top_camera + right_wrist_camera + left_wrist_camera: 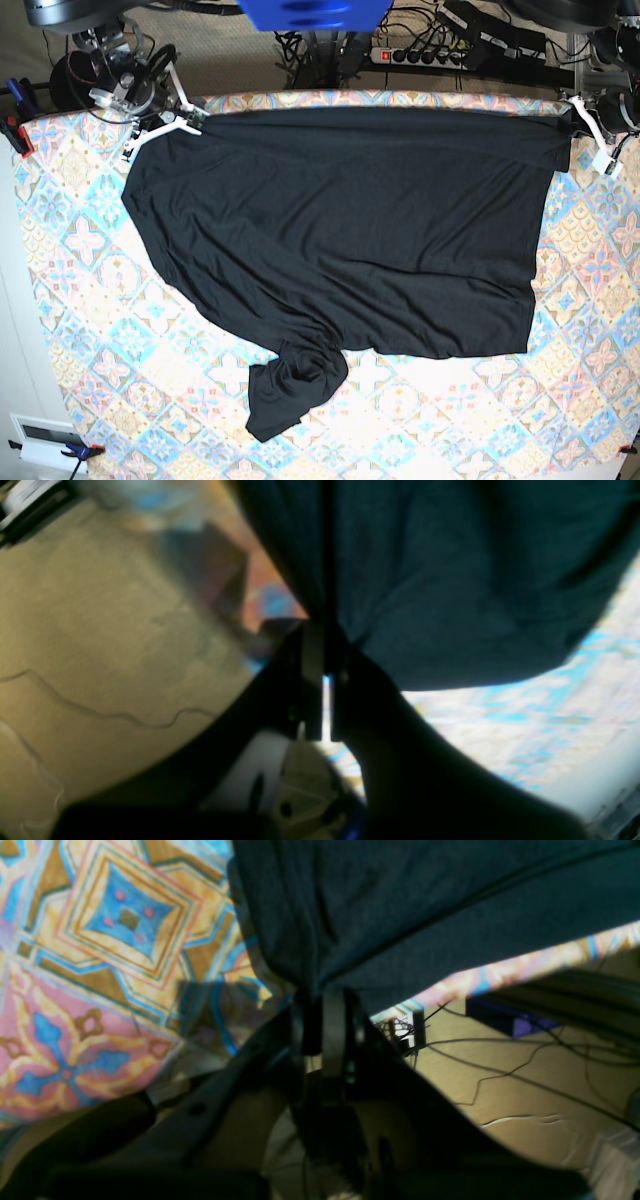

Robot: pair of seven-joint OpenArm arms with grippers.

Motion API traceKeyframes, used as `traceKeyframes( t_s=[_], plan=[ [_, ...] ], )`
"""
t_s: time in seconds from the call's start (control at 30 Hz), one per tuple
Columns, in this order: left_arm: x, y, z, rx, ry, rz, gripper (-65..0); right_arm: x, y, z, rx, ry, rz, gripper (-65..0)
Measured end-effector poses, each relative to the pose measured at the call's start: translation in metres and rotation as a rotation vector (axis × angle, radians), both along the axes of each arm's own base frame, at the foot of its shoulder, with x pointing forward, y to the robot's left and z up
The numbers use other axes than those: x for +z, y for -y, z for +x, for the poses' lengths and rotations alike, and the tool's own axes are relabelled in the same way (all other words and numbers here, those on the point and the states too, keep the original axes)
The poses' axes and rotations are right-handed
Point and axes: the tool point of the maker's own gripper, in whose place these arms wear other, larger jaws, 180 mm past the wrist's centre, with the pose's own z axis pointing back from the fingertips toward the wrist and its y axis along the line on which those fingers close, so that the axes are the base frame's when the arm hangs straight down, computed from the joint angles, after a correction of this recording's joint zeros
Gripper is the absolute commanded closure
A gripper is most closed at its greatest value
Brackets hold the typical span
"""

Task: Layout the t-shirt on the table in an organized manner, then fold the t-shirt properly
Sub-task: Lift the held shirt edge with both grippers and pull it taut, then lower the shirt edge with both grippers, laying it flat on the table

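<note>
We've got both grippers, left (572,122) and right (195,122), pinched tight on the t-shirt (350,230) at its far corners; its long axis runs left-right, hanging nearward across the table (80,300).

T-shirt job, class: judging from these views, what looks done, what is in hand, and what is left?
Done: the t-shirt lies mostly spread across the table. In hand: the left gripper and right gripper are each shut on a far corner of the cloth, at the table's far edge. Left: one sleeve is bunched near the front, wrinkles remain, and no fold has been made.
</note>
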Motion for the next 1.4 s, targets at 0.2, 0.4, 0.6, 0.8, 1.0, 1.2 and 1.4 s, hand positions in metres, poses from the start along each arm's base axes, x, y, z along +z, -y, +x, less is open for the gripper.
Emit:
traceKeyframes(
  t_s=[0.2, 0.4, 0.6, 0.8, 1.0, 1.2, 1.4],
  plan=[
    [0.005, 0.009, -0.01, -0.046, -0.01, 0.014, 0.0, 0.0, 0.002, -0.014, -0.004, -0.018, -0.002, 0.0],
    [0.023, -0.008, 0.016, 0.067, 0.117, 0.019, 0.0, 0.013, 0.024, 0.004, -0.068, 0.041, -0.014, 0.0],
    [0.034, 0.01, 0.059, 0.106, 0.263, -0.049, 0.0, 0.032, 0.03, 0.051, -0.082, 0.151, -0.038, 0.0],
    [0.03, 0.02, 0.086, 0.179, 0.329, -0.146, 0.0, 0.047, 0.012, 0.089, -0.031, 0.228, -0.023, 0.0],
    [0.016, 0.012, 0.109, 0.272, 0.33, -0.219, 0.0, 0.056, 0.001, 0.119, -0.002, 0.281, -0.009, 0.0],
    [0.024, 0.007, 0.135, 0.316, 0.371, -0.233, 0.0, 0.05, 0.013, 0.129, -0.03, 0.267, -0.025, 0.0],
    [0.03, 0.012, 0.149, 0.328, 0.404, -0.248, 0.0, 0.054, 0.018, 0.143, -0.049, 0.283, -0.03, 0.0]
  ],
)
